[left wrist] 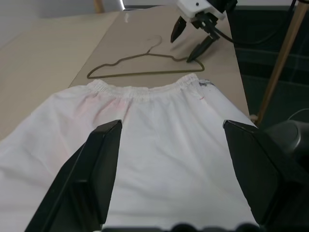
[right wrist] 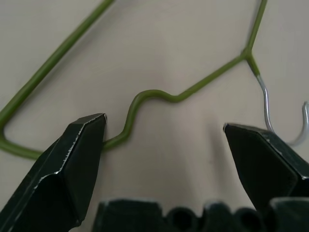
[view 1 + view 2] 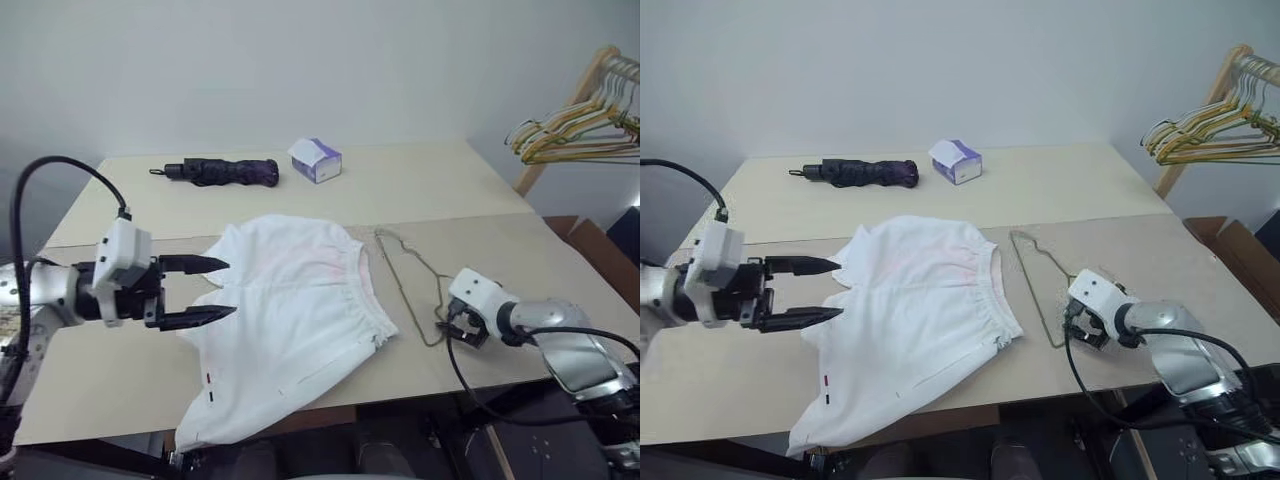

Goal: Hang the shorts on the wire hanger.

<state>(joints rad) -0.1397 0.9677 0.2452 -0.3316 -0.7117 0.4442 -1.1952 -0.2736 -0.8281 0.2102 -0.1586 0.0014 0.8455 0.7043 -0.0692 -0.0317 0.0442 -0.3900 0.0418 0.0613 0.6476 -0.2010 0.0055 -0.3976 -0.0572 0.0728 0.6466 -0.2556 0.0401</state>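
Here, your left gripper [image 3: 215, 291] hovers with its black fingers spread wide and nothing between them, at the left edge of the white cloth shorts with the gathered elastic waistband [image 3: 290, 320], which lie flat on the beige table [image 3: 100, 380]. Just beside the waistband lies the thin olive wire hanger [image 3: 405, 280]. Your right gripper [image 1: 191, 41] points down over it, equally wide and empty.
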